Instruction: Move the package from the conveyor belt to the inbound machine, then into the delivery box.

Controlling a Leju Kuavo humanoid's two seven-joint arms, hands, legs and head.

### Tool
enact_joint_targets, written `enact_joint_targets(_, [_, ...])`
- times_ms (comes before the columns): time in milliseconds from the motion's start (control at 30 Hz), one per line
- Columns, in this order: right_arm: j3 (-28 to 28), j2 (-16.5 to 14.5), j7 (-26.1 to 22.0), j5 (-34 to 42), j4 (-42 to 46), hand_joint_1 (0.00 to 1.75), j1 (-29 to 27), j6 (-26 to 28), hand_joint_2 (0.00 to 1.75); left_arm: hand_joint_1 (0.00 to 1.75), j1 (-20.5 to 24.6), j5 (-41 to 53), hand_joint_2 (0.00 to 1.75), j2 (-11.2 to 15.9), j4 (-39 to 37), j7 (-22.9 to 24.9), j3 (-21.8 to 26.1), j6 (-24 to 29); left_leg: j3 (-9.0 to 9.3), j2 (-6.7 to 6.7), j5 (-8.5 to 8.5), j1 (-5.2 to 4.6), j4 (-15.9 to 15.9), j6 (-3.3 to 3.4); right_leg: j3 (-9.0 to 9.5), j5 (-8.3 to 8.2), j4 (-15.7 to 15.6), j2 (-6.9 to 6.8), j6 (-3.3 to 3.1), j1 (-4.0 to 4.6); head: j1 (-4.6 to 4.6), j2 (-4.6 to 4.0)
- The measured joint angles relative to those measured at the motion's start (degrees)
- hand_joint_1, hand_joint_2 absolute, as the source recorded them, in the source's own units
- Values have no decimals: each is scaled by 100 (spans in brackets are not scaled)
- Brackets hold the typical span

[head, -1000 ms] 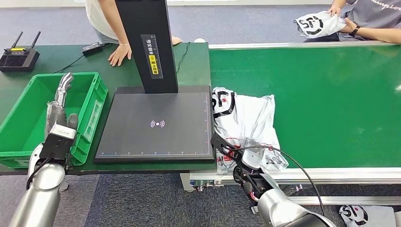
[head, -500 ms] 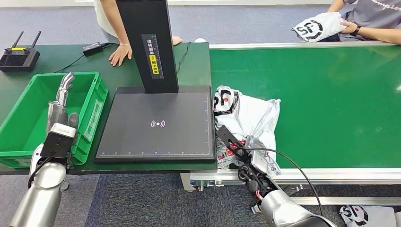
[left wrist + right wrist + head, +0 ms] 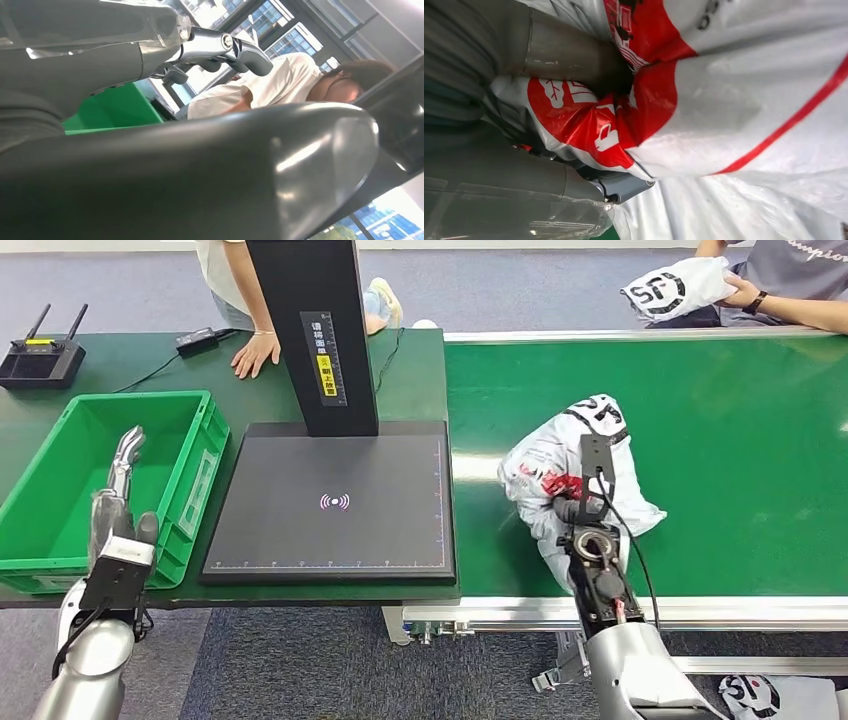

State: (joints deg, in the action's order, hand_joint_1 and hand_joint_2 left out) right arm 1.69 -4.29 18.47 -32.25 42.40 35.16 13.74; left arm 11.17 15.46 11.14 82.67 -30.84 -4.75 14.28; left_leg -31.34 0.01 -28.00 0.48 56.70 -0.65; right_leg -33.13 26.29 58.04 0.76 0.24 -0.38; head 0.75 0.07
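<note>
Green conveyor belt fills the right half of the head view, the largest surface there. Left of it, in the middle of the frame, sits the inbound machine, a flat black pad with a glowing mark at its centre and a tall black post rising behind it. At the left edge of the frame stands the green delivery box, open-topped.

Next in size is the package, a crumpled white plastic bag printed in red and black, bunched up over the belt right of centre, apart from the black pad. The right hand grips it from the near side; in the right wrist view the thumb and fingers press deep into the red-and-white plastic.

Over the near part of the box, the left hand stands upright, holding nothing, its fingers extended and apart.

At the upper right corner a person holds a second white bag. Another person's hand rests on the table behind the post.
</note>
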Motion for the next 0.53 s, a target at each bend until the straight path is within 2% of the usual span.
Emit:
enact_joint_targets(200, [86,95,129,623,2399,175,-853,-1616,175,0,-255,133,0,-146,318,47,252,-145,-3,1,-2,1,-1,1,-3,2,0,-1,0,1,0,0])
enact_joint_targets(367, [668,146,129,981,3496,175,-1494,-2503,175,0,-257,144,0,-240,319,-31,311,-255,-1,3,-2,1,-1,1,-2,2,-1,0,0,1,1,0])
enact_joint_targets(533, [1379,279,129,1635,4173,175,-1978,-3011,175,0,-251,128,0,-309,278,-130,309,-236,-2,6,-2,1,-2,1,-2,2,0,1,0,1,1,0])
